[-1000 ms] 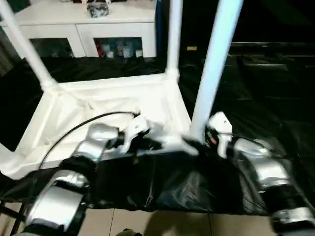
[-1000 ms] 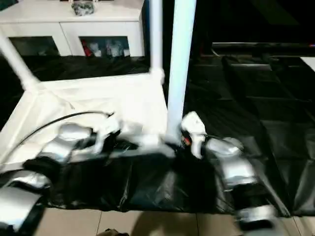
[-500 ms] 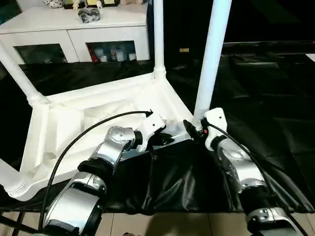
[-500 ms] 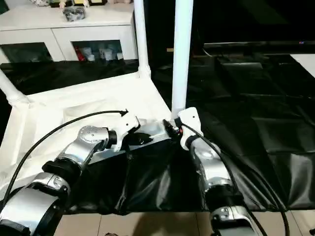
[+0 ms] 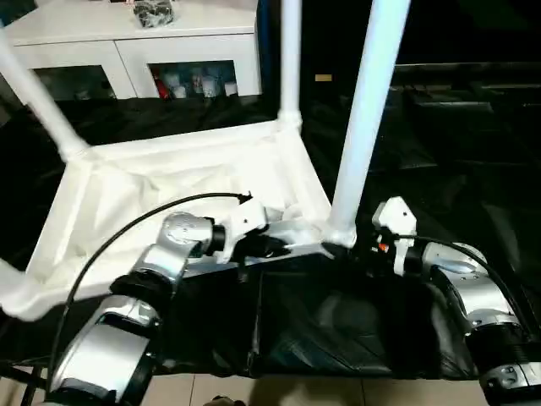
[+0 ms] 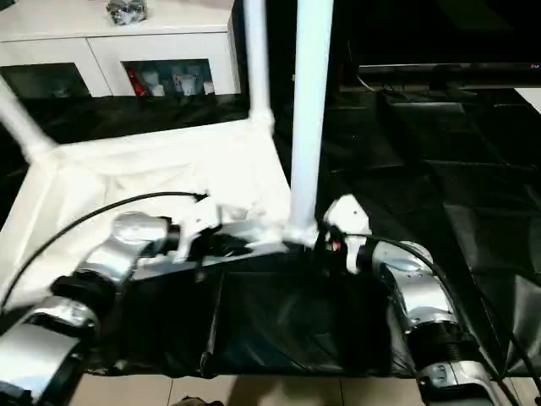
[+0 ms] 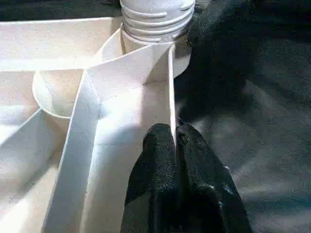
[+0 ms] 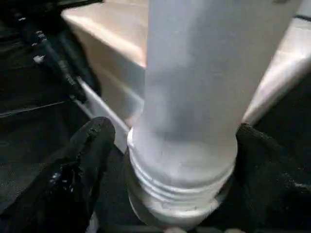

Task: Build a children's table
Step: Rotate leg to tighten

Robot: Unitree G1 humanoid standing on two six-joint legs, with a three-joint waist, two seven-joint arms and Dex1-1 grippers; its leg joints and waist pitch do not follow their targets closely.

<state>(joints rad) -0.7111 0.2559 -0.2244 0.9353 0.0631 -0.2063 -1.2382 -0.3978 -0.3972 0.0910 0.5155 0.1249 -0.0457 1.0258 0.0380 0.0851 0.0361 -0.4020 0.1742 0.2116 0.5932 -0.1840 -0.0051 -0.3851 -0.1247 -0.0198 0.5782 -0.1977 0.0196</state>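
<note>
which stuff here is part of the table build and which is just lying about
Part of the job:
- upturned white tabletop
- near leg in its corner socket
- far leg
- left-hand leg

Just lying about:
- white cabinet
- black sheet under it all

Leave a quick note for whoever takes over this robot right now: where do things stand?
Left gripper: jaws shut on the near rim of the tabletop, which lies underside up.
Right gripper: jaws open, one on either side of the near-right leg at its base.
Done: that leg, the far-right leg and the far-left leg stand in their sockets.
Left: check the near-left corner, which is cut off at the picture's edge, then probably turn the table upright.
</note>
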